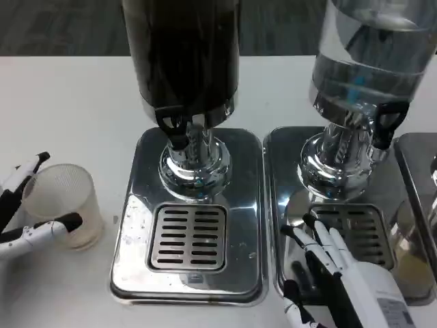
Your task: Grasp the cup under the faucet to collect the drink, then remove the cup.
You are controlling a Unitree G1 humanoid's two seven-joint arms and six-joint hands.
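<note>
The cup (pixel 63 205) stands upright on the table between the spread fingers of the left hand (pixel 26 208), not yet squeezed, while the open right hand (pixel 341 273) rests much farther away.

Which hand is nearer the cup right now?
Left. The left hand has its fingers on either side of the cup. The right hand is far off, over the right-hand drip tray.

The flat white table (pixel 68 96) carries a translucent plastic cup (pixel 63 203) at near left, a chrome dispenser base with slotted drip grille (pixel 188 225) at centre, and a second chrome base (pixel 341 225) at right.
</note>
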